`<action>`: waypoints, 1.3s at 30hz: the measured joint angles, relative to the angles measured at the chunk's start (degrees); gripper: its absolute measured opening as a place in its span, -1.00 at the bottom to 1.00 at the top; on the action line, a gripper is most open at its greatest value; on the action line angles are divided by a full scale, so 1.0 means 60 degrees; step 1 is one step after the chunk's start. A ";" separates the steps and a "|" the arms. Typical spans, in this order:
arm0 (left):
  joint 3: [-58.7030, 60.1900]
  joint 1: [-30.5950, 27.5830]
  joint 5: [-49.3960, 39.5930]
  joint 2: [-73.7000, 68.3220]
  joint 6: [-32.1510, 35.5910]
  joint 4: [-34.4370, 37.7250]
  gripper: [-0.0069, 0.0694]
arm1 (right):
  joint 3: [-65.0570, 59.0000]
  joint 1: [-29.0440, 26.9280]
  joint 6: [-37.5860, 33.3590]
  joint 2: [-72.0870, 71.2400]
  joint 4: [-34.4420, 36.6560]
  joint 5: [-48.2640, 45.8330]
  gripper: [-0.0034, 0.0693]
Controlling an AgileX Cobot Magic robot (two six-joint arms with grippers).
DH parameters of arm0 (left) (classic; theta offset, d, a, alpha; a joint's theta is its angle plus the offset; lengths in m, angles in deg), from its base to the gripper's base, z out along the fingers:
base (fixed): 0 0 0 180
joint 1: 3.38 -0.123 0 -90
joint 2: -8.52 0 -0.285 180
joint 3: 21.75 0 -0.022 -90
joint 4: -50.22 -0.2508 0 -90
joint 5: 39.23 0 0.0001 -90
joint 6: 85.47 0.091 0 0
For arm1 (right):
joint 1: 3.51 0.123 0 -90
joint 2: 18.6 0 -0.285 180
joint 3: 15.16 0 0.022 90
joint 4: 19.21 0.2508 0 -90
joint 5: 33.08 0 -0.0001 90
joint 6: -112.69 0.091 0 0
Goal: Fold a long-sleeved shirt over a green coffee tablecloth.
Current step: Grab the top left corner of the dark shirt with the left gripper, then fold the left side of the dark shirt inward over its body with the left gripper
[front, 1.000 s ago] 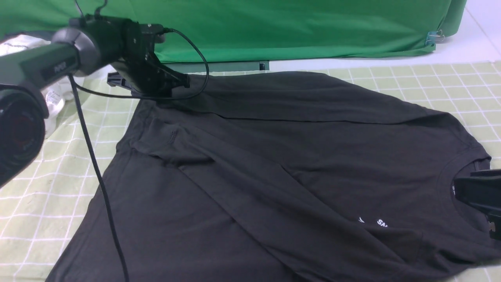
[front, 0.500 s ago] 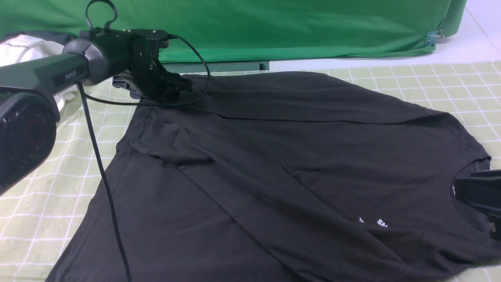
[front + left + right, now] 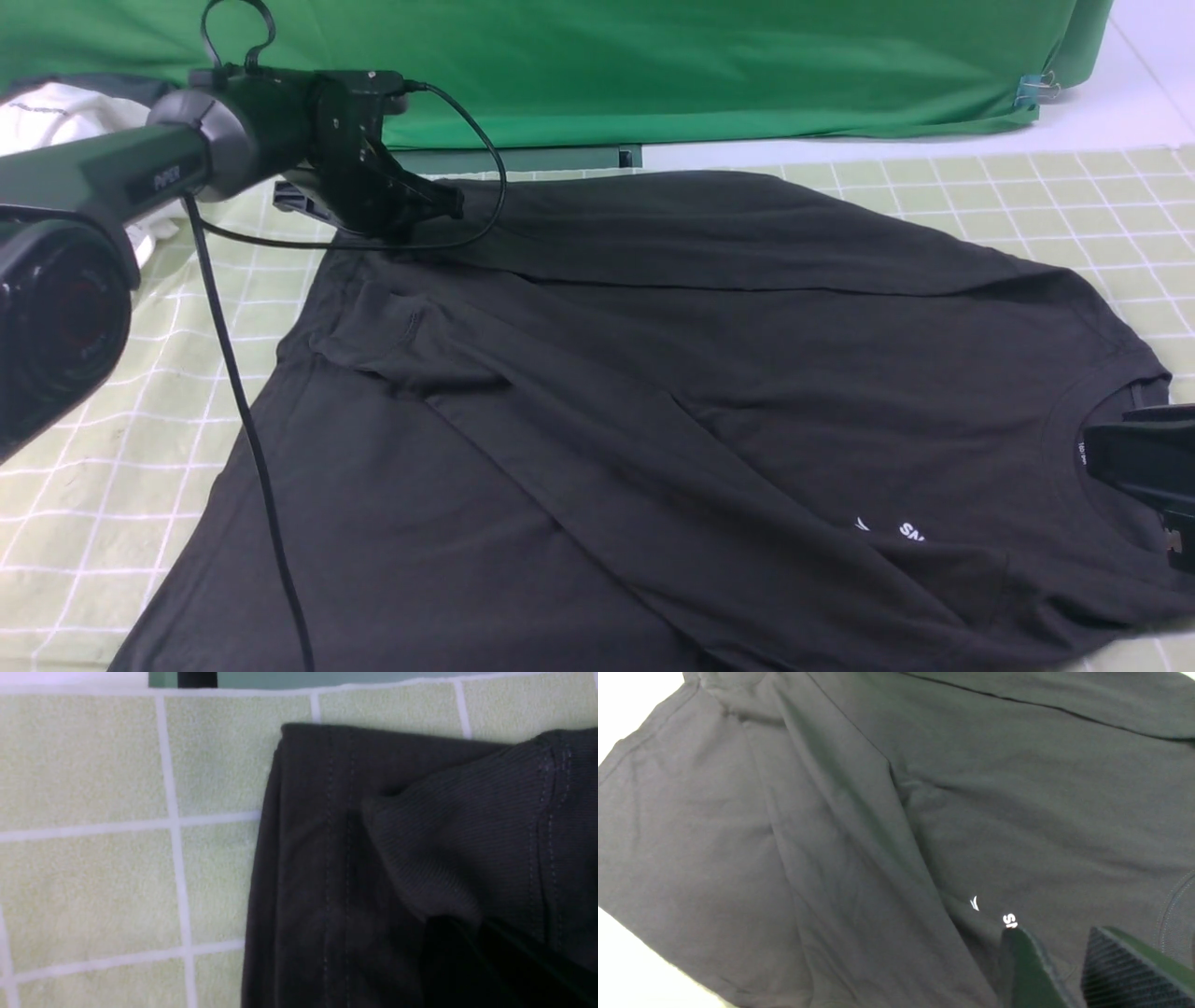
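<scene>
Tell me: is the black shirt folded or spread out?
Mostly spread: the shirt lies flat on the tablecloth; only a sleeve crosses its body.

Matt, fine-knit cloth — the long-sleeved shirt (image 3: 653,373); nubby towelling — the green coffee tablecloth (image 3: 84,765).

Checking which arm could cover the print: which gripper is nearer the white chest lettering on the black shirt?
Right. The right gripper hovers well above the lettering's side of the shirt; the left gripper is at the far hem corner of the shirt, most of the garment away.
</scene>
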 joint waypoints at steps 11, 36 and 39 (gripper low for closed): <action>0.0000 0.0000 -0.2489 0.1665 0.0421 0.0451 -0.75 | 0.0000 0.0000 0.0000 0.0000 -0.0244 0.0389 -0.38; 0.6814 0.0362 -0.3679 0.6604 0.0472 0.1619 -0.75 | 0.0000 0.0000 0.0475 0.0000 -0.0965 0.0550 -0.38; 0.7406 0.0362 -0.3478 0.6611 0.0472 0.1650 -0.70 | 0.0000 0.0000 0.0475 0.0000 -0.0966 0.0572 -0.37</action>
